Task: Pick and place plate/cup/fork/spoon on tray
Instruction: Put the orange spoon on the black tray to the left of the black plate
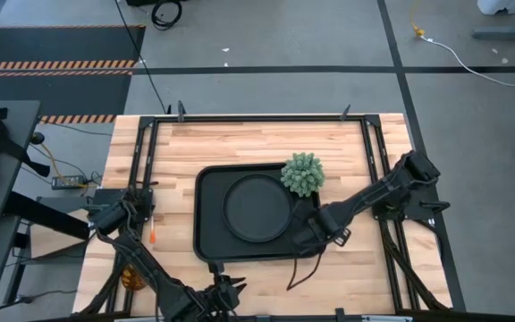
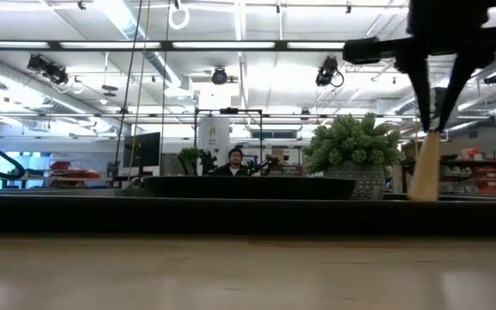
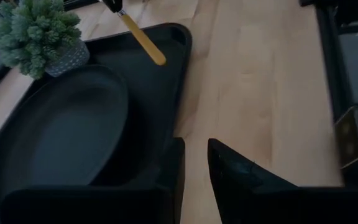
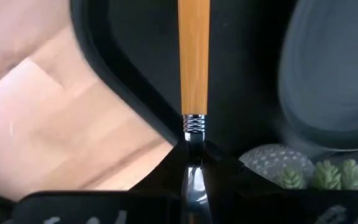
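Light wooden table (image 1: 266,143), plank top, dark frame rails along its edges. Black tray (image 1: 206,224) lies near centre. Small potted plant (image 1: 303,173) at the tray's 1 o'clock corner. Fork (image 1: 152,229) lies on bare wood at 9 o'clock of the tray, well apart. Amber cup (image 1: 130,276) at 8 o'clock, near the table edge.

arms: 2, dark, jointed
right gripper (image 1: 307,240): black, loose black cable beside it
left gripper (image 3: 194,177): 2 flat black fingers
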### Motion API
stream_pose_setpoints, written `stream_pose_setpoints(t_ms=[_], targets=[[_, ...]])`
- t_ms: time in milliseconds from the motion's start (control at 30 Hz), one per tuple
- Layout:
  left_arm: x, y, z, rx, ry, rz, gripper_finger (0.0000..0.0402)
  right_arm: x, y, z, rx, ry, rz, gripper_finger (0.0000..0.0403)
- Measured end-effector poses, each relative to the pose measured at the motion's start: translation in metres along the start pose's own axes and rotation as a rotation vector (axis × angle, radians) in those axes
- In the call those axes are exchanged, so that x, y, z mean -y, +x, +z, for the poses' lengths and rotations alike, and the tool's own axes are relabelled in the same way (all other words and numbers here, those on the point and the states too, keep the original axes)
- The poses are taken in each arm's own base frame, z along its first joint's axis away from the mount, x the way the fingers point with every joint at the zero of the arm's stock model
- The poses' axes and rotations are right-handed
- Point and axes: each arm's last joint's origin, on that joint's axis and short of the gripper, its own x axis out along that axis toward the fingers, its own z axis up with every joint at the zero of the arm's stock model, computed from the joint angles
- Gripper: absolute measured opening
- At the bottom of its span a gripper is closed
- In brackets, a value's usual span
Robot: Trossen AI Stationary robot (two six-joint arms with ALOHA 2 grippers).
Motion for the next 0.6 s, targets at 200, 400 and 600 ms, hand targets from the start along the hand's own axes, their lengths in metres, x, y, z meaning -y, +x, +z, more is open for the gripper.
stream_pose_setpoints(t_ms=[200, 400, 600], targets=[[-0.010, -0.004, -0.002, -0.022, 0.063, 0.052, 0.0075, 0.017, 0.003, 0.006, 0.137, 0.065, -0.028, 0.0048], [-0.039, -0.009, 0.017, 0.003, 0.003, 0.138, 0.0075, 0.031, -0.003, 0.025, 0.365, 0.084, -0.110, 0.0048], [-0.050, 0.019, 0.022, -0.093, -0.069, 0.143, 0.0094, 0.038, -0.009, 0.035, 0.488, 0.144, -0.176, 0.0048]])
